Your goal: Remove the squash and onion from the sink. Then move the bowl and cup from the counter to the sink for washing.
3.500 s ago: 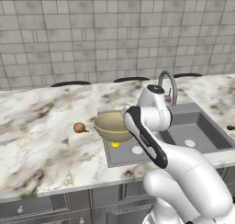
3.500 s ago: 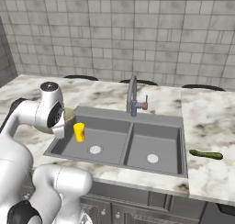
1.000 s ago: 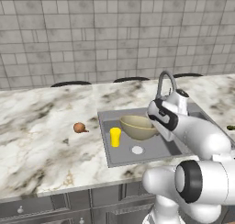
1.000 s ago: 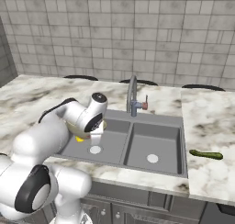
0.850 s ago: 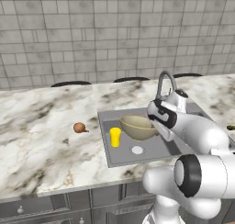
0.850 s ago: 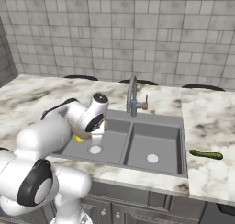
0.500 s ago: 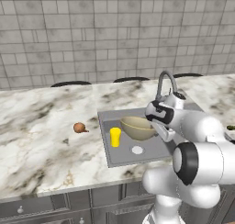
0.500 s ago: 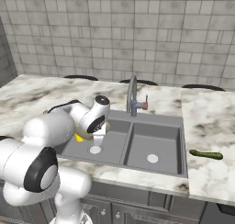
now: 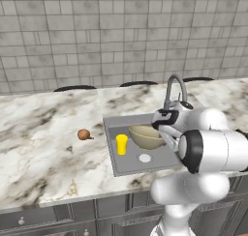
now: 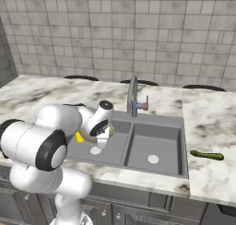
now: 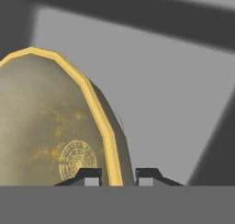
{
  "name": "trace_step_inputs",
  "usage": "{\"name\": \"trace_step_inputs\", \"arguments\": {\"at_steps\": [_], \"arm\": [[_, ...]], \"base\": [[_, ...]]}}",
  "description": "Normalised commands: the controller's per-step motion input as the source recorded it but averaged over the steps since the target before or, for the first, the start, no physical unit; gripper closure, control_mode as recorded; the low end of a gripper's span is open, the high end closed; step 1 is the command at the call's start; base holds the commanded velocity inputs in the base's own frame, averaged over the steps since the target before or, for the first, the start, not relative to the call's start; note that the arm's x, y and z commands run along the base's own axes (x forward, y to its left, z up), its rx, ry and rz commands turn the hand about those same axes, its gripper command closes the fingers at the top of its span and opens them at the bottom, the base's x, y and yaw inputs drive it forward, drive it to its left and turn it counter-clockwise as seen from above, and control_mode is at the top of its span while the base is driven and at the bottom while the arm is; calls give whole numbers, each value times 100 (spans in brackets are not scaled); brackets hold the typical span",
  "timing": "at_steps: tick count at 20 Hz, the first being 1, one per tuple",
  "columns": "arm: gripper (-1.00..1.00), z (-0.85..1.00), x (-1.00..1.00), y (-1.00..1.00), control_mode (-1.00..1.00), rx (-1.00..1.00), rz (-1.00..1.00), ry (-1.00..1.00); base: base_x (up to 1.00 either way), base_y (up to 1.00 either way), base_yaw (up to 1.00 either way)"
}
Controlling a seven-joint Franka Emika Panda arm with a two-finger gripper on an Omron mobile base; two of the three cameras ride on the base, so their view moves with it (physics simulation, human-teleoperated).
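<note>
The olive-gold bowl [image 9: 144,136] is low in the left basin of the grey sink [image 9: 133,165], next to the yellow cup [image 9: 121,144] that stands in the same basin. My gripper [image 9: 166,135] is shut on the bowl's right rim. In the hand view the rim of the bowl [image 11: 50,126] runs between the two fingertips of the gripper [image 11: 118,175]. In the right base view the gripper [image 10: 102,139] hangs over the left basin beside the cup [image 10: 79,137]. The onion [image 9: 84,134] lies on the counter left of the sink. The squash [image 10: 207,155] lies on the counter to its right.
A curved faucet [image 10: 132,97] rises behind the divider between the basins, close to my wrist. The right basin [image 10: 154,145] holds only its white drain. Marble counter [image 9: 43,148] stretches to the left, and a tiled wall stands behind.
Over the earlier frames the bowl came from the counter edge into the left basin. In the last second it has hardly moved, while my arm's elbow rose.
</note>
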Motion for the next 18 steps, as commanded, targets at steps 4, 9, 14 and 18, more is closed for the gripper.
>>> {"name": "trace_step_inputs", "arguments": {"at_steps": [4,9,14,18], "arm": [[100,-28,24,-6,-100,0,-4,1],[100,-25,24,-8,-100,-1,-2,1],[100,-21,20,-10,-100,-1,-1,0],[100,-24,16,-11,-100,0,0,0]], "base": [[0,0,0],[0,0,0],[0,0,0],[0,0,0]]}}
